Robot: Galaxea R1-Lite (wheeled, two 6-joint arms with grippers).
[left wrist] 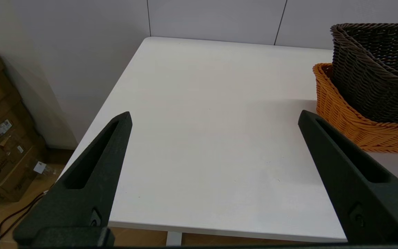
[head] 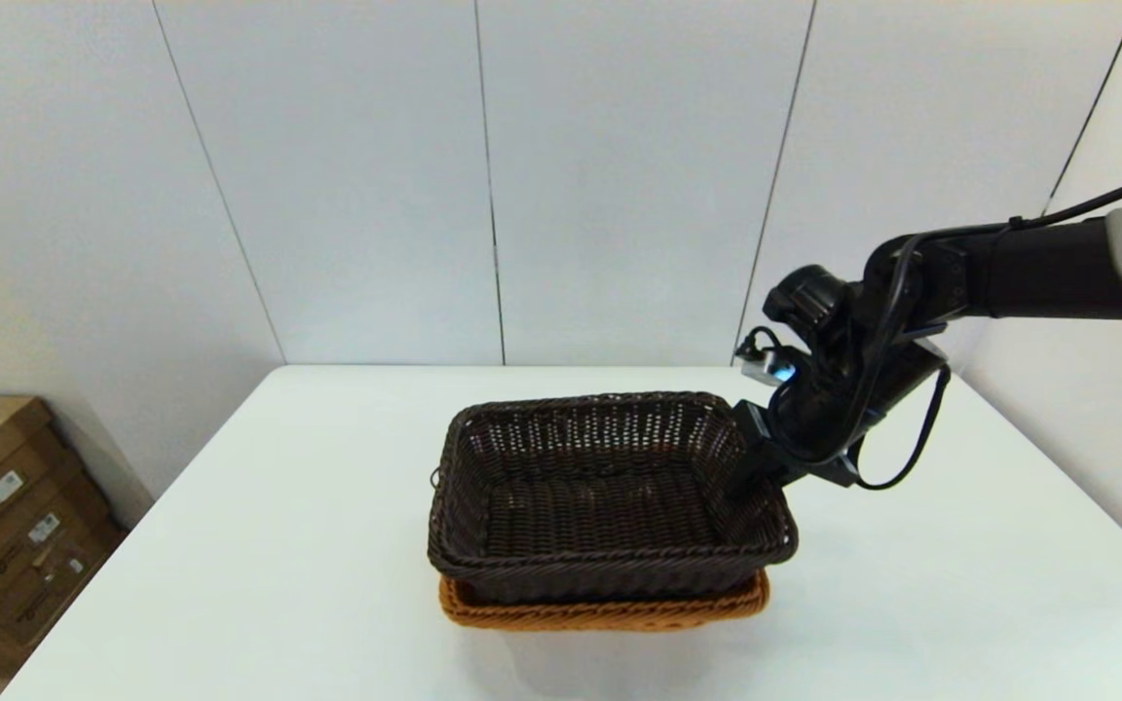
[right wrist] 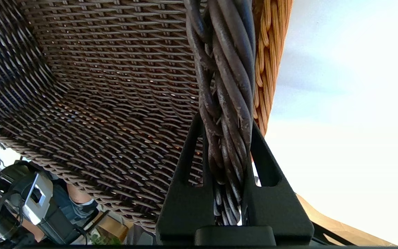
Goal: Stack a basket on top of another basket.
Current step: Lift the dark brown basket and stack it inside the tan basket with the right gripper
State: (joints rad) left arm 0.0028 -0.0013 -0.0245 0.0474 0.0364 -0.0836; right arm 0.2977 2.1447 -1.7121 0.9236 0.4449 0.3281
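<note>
The right arm (head: 1028, 273) reached in from the robot's right, its wrist bent downward over the right side of the stacked baskets. The right gripper (right wrist: 226, 121) was closed narrowly on the braided rim of the dark brown basket (head: 600, 487), one finger inside the wall and one outside. That basket sat nested in the orange-tan basket (head: 610, 613), near the middle of the white table (head: 230, 545); its left end rode higher than the orange rim. The left gripper (left wrist: 214, 116) hovered low near the table's left front edge, well apart from the baskets, its fingers spread wide and holding nothing. There were two baskets, one of each colour. Cardboard boxes (head: 6, 516) stood on the floor to the left.
</note>
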